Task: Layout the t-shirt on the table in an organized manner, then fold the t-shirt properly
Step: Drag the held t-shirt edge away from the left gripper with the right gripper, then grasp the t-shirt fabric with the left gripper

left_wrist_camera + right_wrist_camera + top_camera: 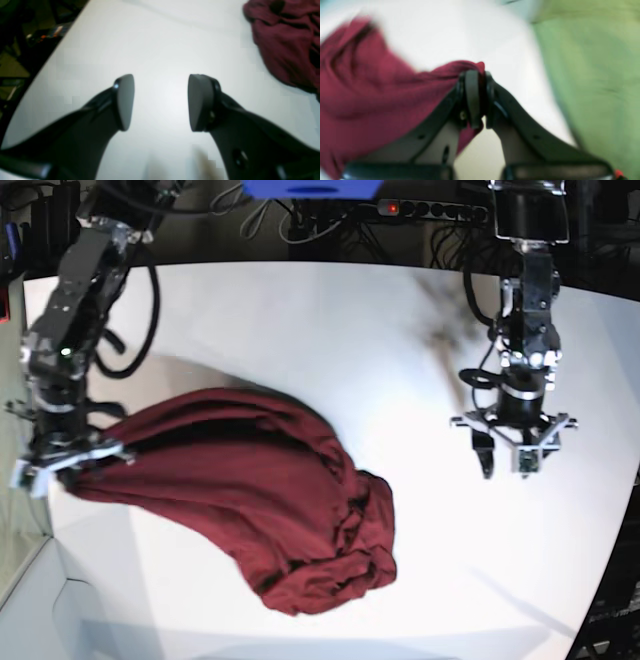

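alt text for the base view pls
The right gripper is shut on an edge of the maroon t-shirt, which trails bunched across the white table. The left gripper hangs open above bare tabletop, apart from the shirt.

There is one t-shirt (pixel 270 500), a single maroon garment, and one white table (pixel 330 340) under it. Two robot arms stand over the table, each ending in one gripper: the left gripper (pixel 513 460) and the right gripper (pixel 70 465), two in all. Each gripper has two fingers, so four fingers altogether. At the far edge one blue object (pixel 312 188) and one power strip (pixel 425 210) can be counted.
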